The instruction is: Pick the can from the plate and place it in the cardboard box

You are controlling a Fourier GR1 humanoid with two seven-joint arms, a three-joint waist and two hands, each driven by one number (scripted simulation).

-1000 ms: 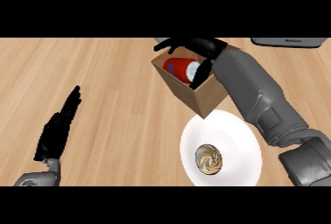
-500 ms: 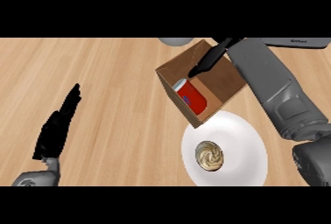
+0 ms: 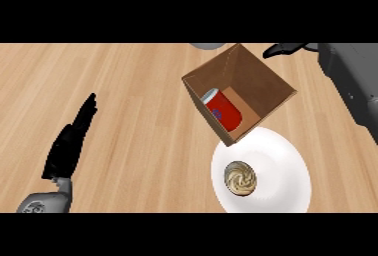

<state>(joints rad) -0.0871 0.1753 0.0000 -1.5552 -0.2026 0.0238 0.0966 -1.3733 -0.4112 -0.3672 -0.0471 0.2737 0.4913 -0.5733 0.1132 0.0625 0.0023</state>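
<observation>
At the lower left of the frame, the left hand [image 3: 70,142] is matte black, long and slim, joined to a rounded grey wrist piece at the bottom edge. At the upper right, the right hand [image 3: 286,48] shows only as black fingers, ahead of a bulky, smooth grey forearm with darker grey shading.

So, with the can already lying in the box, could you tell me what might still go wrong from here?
1. The cardboard box is tilted, its lower corner overlapping the plate, so it may shift or tip, and the can could roll toward the open side.
2. The right hand is beside the box's upper edge, so a careless move could catch it.
3. A sliding box could nudge the plate.
</observation>
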